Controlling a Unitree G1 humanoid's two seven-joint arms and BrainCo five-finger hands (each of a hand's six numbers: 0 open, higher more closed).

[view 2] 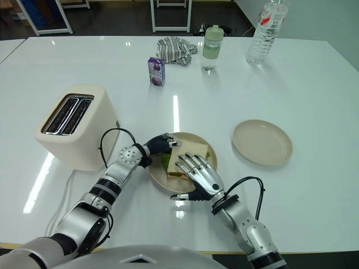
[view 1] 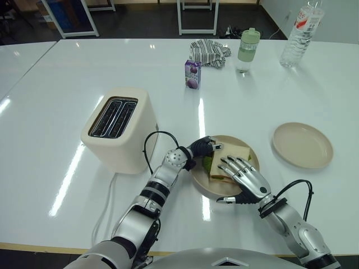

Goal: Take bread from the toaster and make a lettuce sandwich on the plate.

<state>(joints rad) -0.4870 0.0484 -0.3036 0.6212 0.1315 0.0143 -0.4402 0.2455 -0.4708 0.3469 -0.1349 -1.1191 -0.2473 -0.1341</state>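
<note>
At the near centre of the white table (view 1: 84, 67), a lettuce sandwich sits assembled on the plate (view 1: 255, 158), bread (view 1: 233, 152) on top and lettuce (view 1: 207, 163) showing at its left edge. The right robot hand (view 1: 247, 178) lies spread flat over the near side, seemingly pressing so nothing slides. The left robot hand (view 1: 203, 147) curls onto the bread's far-left corner, apparently pinching it square. The toaster (view 1: 126, 148), slots empty, stands close on the left; a second plate (view 1: 303, 145) lies apart on the right, with open table beyond for drawing back
</note>
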